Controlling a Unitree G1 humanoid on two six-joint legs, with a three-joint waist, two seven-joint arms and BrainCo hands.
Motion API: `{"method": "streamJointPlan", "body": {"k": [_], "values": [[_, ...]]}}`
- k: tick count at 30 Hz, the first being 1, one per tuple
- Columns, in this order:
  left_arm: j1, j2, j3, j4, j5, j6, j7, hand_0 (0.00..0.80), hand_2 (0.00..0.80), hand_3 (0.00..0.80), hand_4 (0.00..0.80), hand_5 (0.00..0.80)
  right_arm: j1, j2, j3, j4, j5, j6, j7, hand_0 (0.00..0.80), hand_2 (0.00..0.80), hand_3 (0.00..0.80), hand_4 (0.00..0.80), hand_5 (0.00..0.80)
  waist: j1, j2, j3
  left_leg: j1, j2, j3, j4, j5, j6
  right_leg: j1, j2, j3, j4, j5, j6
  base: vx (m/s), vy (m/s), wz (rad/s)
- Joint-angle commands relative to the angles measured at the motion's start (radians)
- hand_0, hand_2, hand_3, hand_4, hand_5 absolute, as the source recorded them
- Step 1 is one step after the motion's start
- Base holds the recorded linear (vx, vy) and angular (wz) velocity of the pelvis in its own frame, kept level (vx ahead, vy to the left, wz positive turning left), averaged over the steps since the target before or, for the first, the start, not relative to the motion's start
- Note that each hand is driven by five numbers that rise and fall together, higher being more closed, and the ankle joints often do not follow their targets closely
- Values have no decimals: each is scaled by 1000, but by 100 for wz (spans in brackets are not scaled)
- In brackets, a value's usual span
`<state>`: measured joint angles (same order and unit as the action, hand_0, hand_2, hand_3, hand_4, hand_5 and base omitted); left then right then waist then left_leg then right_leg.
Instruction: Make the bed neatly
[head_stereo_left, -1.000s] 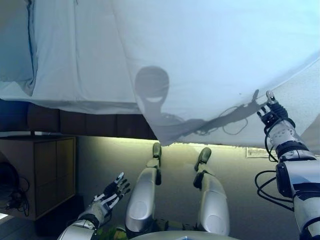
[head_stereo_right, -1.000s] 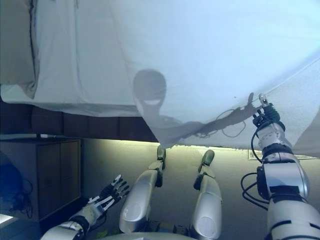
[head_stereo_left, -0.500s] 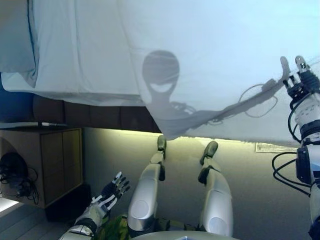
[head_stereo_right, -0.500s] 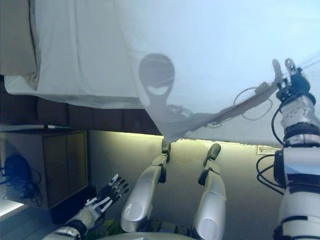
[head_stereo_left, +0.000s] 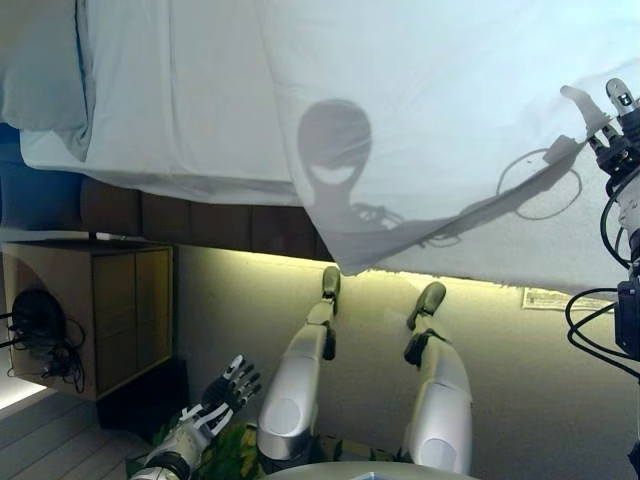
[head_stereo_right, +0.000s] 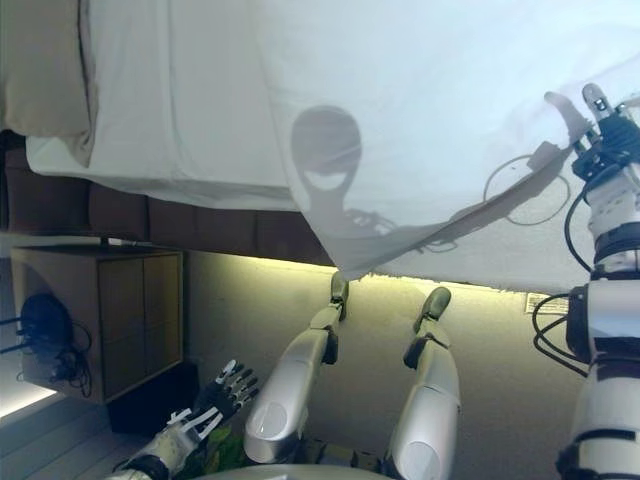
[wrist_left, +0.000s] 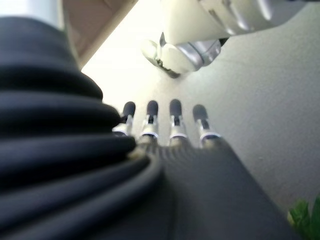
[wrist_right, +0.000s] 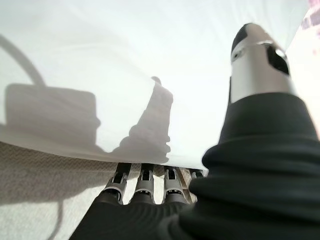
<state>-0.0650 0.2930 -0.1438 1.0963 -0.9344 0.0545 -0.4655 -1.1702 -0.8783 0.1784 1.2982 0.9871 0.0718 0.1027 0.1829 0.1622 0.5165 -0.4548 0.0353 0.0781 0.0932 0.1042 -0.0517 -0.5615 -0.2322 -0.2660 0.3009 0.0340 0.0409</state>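
We see sheet (head_stereo_left: 440, 110) draped unevenly off bed (head_stereo_left: 180, 110) | right robot hand (head_stereo_left: 612, 130) at 3 o'clock under its edge, grip unclear | left robot hand (head_stereo_left: 225, 385) open, idle | smoothing remains

Your left hand (head_stereo_left: 222, 392) and right hand (head_stereo_right: 603, 135): silver fingers, dark tips, dark ribbed wrist covers, silver-grey forearms.

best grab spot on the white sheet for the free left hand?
Likely the sheet's hanging corner over the bed's edge: it droops free, so a robot hand can close round it from below. The left hand hangs low and open; the right hand is up at the sheet's edge.
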Motion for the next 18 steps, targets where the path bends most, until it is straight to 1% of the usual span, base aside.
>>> {"method": "streamJointPlan", "body": {"k": [1,8,15,18], "values": [[84,57,-34,-10,4,3,-10,0,0,0,0,0,-92,-79,85,-95,-25,-48,76,800,800,800,800,800,17,39,3,-37,27,-33,-13,10,-28,-26,-13,-8,159,-132,43,0,0,0],[94,59,-35,-20,-16,-7,-19,0,0,0,0,0,-72,-80,83,-105,-37,-49,122,800,800,800,800,800,14,40,3,-14,33,-28,-19,10,-30,-8,-15,-10,153,-132,43,0,0,0],[82,69,-16,-24,-38,-9,-19,0,0,0,0,0,-53,-86,62,-83,-41,-45,152,800,800,800,800,800,7,25,3,54,37,-21,-39,6,-33,63,-12,-18,112,-123,50,-1,6,0],[82,72,7,-28,-95,-19,-19,0,0,0,0,0,-40,-87,54,-78,-40,-32,161,800,800,800,800,800,4,18,-14,93,39,-18,-59,7,-37,108,-5,-24,80,-119,53,16,45,1]]}}
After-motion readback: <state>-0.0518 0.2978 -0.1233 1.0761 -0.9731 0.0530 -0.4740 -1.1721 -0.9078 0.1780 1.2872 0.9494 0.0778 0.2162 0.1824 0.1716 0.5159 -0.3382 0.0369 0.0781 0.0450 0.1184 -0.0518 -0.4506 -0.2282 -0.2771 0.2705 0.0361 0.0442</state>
